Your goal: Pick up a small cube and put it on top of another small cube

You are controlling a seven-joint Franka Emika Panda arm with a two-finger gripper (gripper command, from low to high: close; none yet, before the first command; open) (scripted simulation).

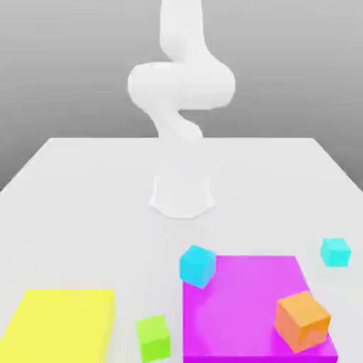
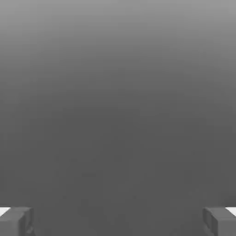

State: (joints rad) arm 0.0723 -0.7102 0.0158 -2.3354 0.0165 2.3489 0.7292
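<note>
Toward the near left corner of the pale grey surface (image 1: pixel 85 205) lies a flat yellow square slab (image 1: pixel 62 325). Just beside it, toward the exterior view's right, sits a lime-green cube (image 1: pixel 153 337), close to the near edge and apart from both slabs. Further along, a sky-blue cube (image 1: pixel 197 266) stands at the far left corner of a flat magenta square slab (image 1: pixel 241 312), overlapping that corner. An orange cube (image 1: pixel 303 320) rests on the magenta slab near its near right corner. Well to the right, close to the surface's right edge and apart from the magenta slab, sits the small turquoise cube (image 1: pixel 335 252), resting on the surface alone.

Behind all of these, near the middle of the surface, stands the round base of the white robot arm (image 1: pixel 181 85), which rises and curls upward out of the exterior view. In the hand view, the claw (image 2: pixel 118 221) has its two grey fingertips (image 2: pixel 16 221) spread wide apart, with nothing between them against a plain grey background.
</note>
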